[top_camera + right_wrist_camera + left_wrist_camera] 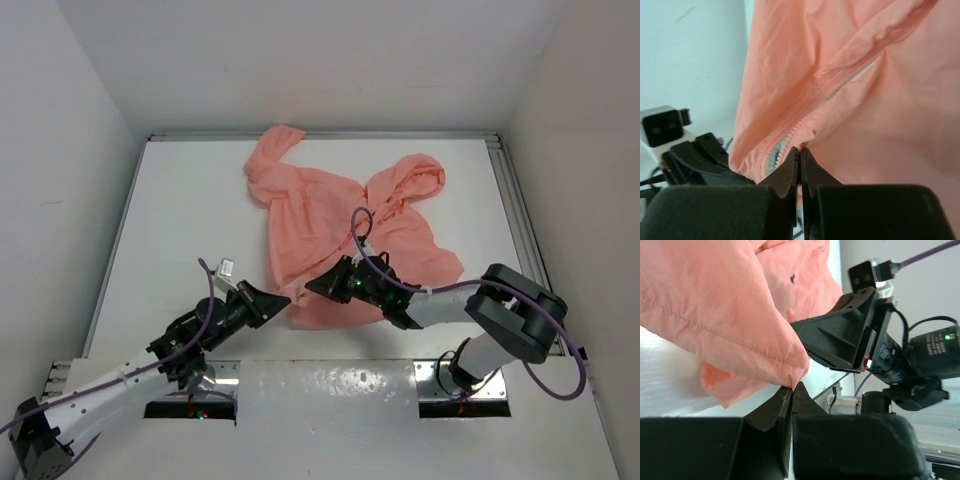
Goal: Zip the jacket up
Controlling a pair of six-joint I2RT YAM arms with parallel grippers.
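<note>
The salmon-pink jacket (340, 215) lies crumpled on the white table, hood toward the back, hem toward the arms. My left gripper (287, 298) is at the hem's near left corner. In the left wrist view its jaws (793, 386) are shut on the tip of that hem fold (715, 305). My right gripper (310, 285) sits just right of it, on the lower front. In the right wrist view it (800, 149) is shut on a small pinch of fabric at the lower end of the zipper (795, 127), whose teeth gape open below. I cannot tell whether the slider is between the jaws.
The two grippers are nearly touching; the right wrist (850, 330) looms close in the left wrist view. A purple cable loop (360, 225) arches over the jacket. A metal rail (515, 210) runs along the table's right edge, and white walls enclose three sides.
</note>
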